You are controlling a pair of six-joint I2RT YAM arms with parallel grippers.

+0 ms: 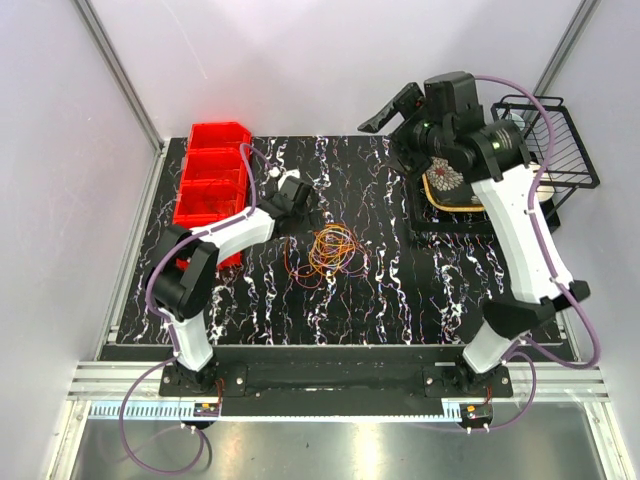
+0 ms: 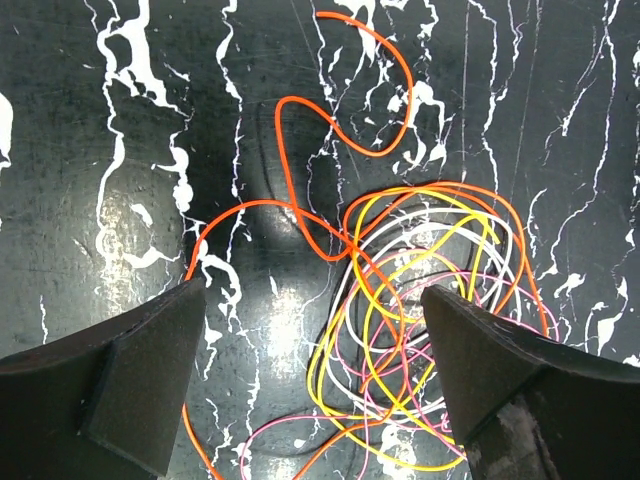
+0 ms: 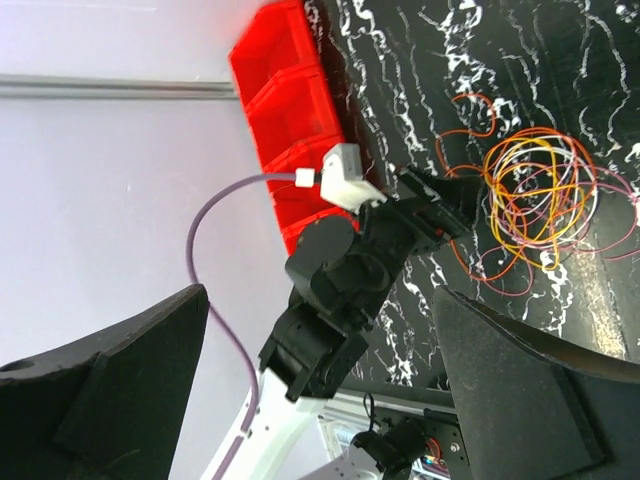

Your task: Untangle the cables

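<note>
- The left gripper (image 2: pixel 312 295) stands wide open and holds nothing. Its two dark fingers (image 2: pixel 130 370) fill the 7 and 5 o'clock corners of the left wrist view.
- The cables (image 2: pixel 420 300) lie on the table (image 2: pixel 100 150) just beyond the jaws, toward 4 o'clock. They are a heap of yellow, orange, pink and white loops crossing one another.
- A lone orange strand (image 2: pixel 345 130) snakes out of the heap to 12 o'clock, and another end runs down past the finger at 7 o'clock.
- Risk: a close taken straight down here probably catches several loops at once, because they overlap between the pads. The whole knot would then lift rather than one wire.
- Risk: the thin wire may slip from the flat pads, or the finger at 7 o'clock may pin the orange end against the table and drag it.
- Risk: nothing anchors the heap. Any pull likely slides all of it along, or cinches the crossings tighter.
- In the top view the heap sits mid-table, with the left gripper at its 10 o'clock and the red bins (image 1: pixel 215 185) further out at 9 o'clock. A pull that way could sweep wires against the bins.
- The right gripper (image 3: pixel 320 290) is also wide open and empty, raised well apart at 1 o'clock over the rack (image 1: pixel 555 140).
- Its camera looks down on the left arm (image 3: pixel 340 280), so a descent toward the heap risks the arms colliding.
</note>
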